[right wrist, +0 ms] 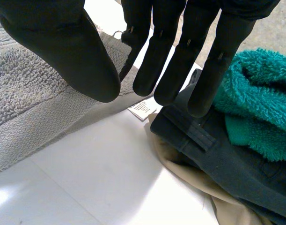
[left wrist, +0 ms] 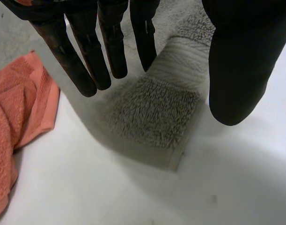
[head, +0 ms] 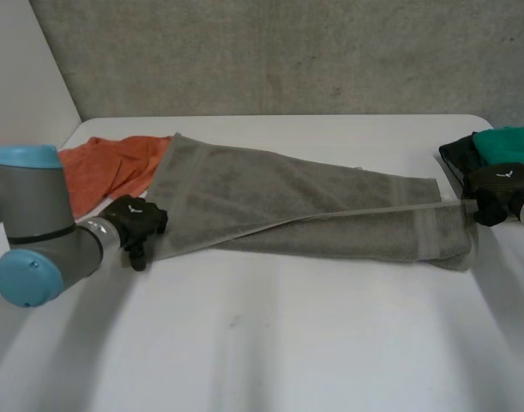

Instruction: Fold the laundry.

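Status: long grey terry towel [head: 304,202] lies across the white table [head: 270,343] from 9 to 3 o'clock, its front part doubled on a slant. My read is that it's still being opened out, to be spread flat. Left hand [head: 135,219] hovers palm-down over the towel's 9 o'clock corner, with fingers [left wrist: 89,61] straight, thumb apart, released, gripping nothing. Its forearm is low, coming in from 8 o'clock. Right hand [head: 500,189] is at the 3 o'clock end, thumb over the short edge, fingers [right wrist: 157,61] nearly shut, pinching the towel's corner off the table. Orange terry cloth [head: 107,172] sits at 10 o'clock, and teal fleece [head: 510,142] lies on a dark garment [head: 457,159] at 2 o'clock. Both are likely queued, clear of the fold area.
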Controlling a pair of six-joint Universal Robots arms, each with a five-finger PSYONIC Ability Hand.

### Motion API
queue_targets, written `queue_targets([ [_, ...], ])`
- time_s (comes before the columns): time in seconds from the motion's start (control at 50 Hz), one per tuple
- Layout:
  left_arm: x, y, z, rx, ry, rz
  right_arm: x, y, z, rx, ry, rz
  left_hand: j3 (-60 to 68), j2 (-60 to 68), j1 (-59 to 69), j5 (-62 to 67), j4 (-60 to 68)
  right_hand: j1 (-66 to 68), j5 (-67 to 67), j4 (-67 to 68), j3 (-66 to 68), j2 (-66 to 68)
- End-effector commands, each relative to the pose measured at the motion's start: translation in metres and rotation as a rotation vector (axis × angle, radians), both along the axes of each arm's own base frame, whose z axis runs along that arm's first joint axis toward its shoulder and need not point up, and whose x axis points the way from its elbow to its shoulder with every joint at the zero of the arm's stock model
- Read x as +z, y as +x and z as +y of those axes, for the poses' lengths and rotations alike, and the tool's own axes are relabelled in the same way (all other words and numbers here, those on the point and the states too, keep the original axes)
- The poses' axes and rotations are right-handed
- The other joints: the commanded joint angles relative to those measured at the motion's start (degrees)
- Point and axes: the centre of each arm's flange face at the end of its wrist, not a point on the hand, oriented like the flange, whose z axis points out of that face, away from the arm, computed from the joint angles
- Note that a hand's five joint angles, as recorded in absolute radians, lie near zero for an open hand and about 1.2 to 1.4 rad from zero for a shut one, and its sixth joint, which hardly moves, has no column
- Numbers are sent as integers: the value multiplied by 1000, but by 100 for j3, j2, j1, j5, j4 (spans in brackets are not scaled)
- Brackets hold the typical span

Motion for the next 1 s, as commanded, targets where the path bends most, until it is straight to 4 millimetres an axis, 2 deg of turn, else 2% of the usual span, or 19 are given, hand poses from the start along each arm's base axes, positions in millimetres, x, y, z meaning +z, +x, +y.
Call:
queue_targets([
  [0.02,-14,-9,-4,4,-48,-32,-1,2,2,8,4,2,622,621,629,596,596,1548,1177,1149,1197,1262],
  [0.08,-20,-9,-11,23,-75,-74,-1,2,3,13,5,6,839,838,846,813,813,1548,1177,1149,1197,1262],
  [0.12,-23,-10,-12,23,-83,-92,-1,2,3,13,4,9,1677,1676,1683,1650,1651,1548,1177,1149,1197,1262],
  [0.14,-23,-11,-13,22,-88,-101,-1,2,4,15,5,9,2432,2431,2438,2405,2405,1548,1177,1149,1197,1262],
  [0.16,-23,-12,-13,15,-97,-110,0,2,5,16,6,12,4654,4653,4660,4628,4628,1548,1177,1149,1197,1262],
  [0.18,-22,-12,-13,11,-101,-112,-1,2,6,18,9,12,4974,4973,4980,4948,4948,1548,1177,1149,1197,1262],
  [0.22,-17,-12,-14,12,-111,-112,0,2,8,19,12,14,4977,4976,4984,4951,4951,1548,1177,1149,1197,1262],
  [0.3,9,-10,-3,24,-116,-102,8,0,17,29,17,29,4977,4976,4984,4951,4951,1548,1177,1149,1197,1262],
  [0.38,31,6,27,43,-39,-121,24,-14,35,61,33,114,4977,4976,4984,4951,4951,1548,1177,1149,1197,1262],
  [0.48,36,33,49,77,84,-167,23,-24,70,179,140,267,4977,4976,4984,4951,4951,1548,1177,1149,1197,1262],
  [0.52,35,44,61,69,164,-198,15,-27,93,263,260,341,4977,4976,4984,4951,4951,1548,1177,1149,1197,1262],
  [0.6,26,56,75,9,297,-247,6,-40,120,397,430,462,4977,4976,4984,4951,4951,1548,1177,1149,1197,1262],
  [0.66,23,59,80,-40,366,-268,4,-46,118,408,413,512,4977,4976,4984,4951,4951,1548,1177,1149,1197,1262],
  [0.72,27,55,75,-58,354,-256,3,-43,108,371,374,488,4977,4976,4984,4951,4951,1548,1177,1149,1197,1262],
  [0.84,45,37,46,-1,238,-137,8,-18,89,334,245,385,4977,4976,4984,4951,4951,1548,1177,1149,1197,1262],
  [0.94,50,29,25,55,201,-81,18,3,75,301,147,276,4977,4976,4984,4951,4951,1548,1177,1149,1197,1262],
  [0.96,50,28,23,60,202,-80,21,6,74,292,139,258,4977,4976,4984,4951,4951,1196,825,797,845,910],
  [0.98,51,28,23,61,204,-80,22,7,74,281,139,237,4977,4976,4984,4951,4951,-389,-760,-789,-740,-675],
  [1.0,51,27,22,62,207,-78,23,8,74,273,142,217,4977,4976,4984,4951,4951,-1205,-1576,-1604,-1555,-1490],
])
